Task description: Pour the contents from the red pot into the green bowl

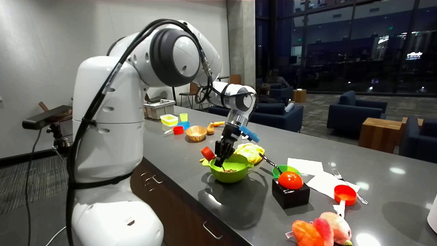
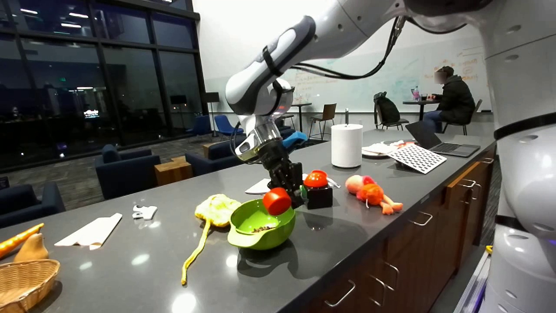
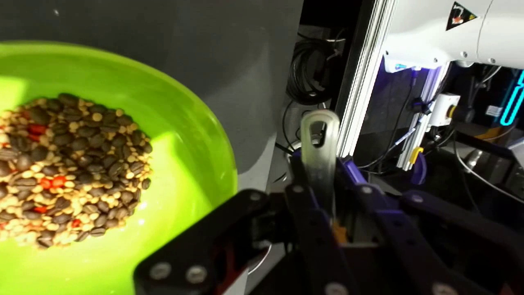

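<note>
The biggest thing I see is the long gray counter [image 2: 130,282], flat and hard, a good steady place for dishes. My white arm [image 1: 107,147] reaches over it and bends down, so its end is low and bits need not fall far. Under that end the green bowl [image 2: 265,243] sits upright; it is wide, and I guess that makes it easy to hit. Just past it, on the far side, lies a floppy yellow thing [image 2: 216,211]; I can't tell if they touch. My gripper [image 3: 321,184] is squeezed tight and it holds the red pot [image 1: 207,153], which in an exterior view is tipped by the bowl's left edge, I think so its food can tumble in. I can't see inside the pot. The grip is on the pale handle [image 3: 317,151], so the round part sticks out free. Smallest of all are the beans and tiny grains [image 3: 77,172], with a few red bits [image 3: 58,181], heaped in the bottom of the bowl. From that heap I judge the pouring is mostly done, but some may stick inside, so I think a little shake would help before I lift the pot away.
</note>
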`<state>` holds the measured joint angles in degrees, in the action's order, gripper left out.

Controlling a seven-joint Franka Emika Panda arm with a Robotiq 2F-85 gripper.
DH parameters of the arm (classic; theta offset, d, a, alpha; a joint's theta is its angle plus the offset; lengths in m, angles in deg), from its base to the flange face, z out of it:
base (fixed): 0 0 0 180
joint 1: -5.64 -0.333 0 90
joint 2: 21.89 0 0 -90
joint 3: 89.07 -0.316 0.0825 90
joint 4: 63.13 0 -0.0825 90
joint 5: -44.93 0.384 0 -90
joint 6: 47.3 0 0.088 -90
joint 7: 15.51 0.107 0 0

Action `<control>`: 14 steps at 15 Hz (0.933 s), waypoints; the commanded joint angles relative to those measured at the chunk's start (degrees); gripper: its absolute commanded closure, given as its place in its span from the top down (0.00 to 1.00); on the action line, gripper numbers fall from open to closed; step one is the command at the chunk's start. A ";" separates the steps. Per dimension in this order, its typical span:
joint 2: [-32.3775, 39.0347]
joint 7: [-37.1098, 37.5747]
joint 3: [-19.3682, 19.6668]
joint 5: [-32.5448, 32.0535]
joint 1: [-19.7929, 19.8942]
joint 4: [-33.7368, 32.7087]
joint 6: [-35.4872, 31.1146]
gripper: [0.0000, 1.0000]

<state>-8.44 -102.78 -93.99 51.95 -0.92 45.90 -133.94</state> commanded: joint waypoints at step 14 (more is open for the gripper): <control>24.57 -8.71 -4.47 -3.71 2.18 -33.81 25.37 0.04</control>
<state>12.30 -109.15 -97.15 49.97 0.52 18.46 -113.37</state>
